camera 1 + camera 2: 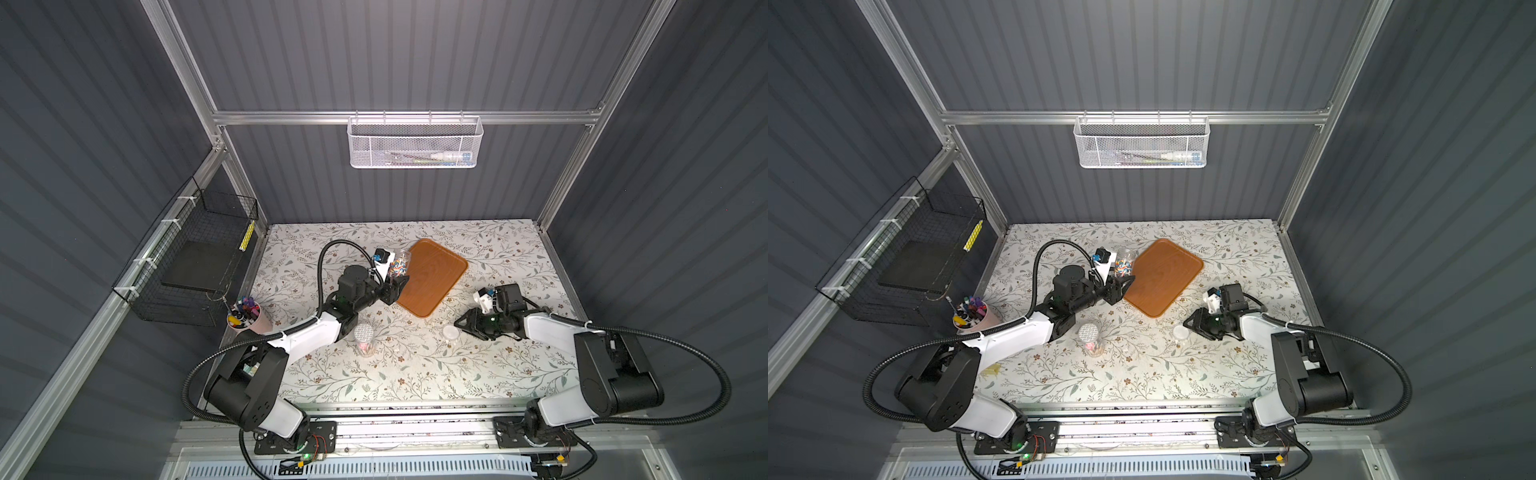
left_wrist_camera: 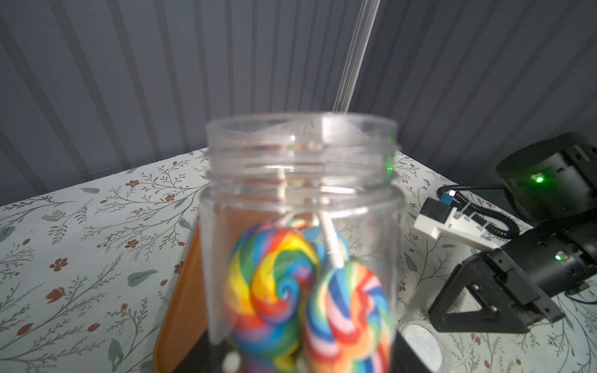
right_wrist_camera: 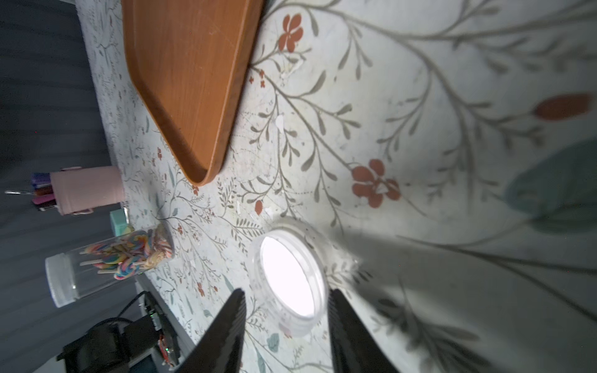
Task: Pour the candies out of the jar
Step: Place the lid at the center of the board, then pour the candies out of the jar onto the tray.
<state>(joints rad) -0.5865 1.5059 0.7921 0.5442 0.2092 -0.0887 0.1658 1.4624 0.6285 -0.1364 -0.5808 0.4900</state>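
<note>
Near one tray [image 1: 432, 276], two jars [image 1: 401, 264] [image 1: 365, 340]

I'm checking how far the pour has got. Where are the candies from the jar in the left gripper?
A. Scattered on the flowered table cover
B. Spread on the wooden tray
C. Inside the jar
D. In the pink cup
C: the left wrist view shows the swirled candies inside the open jar, and the tray lies bare in both top views.
</note>
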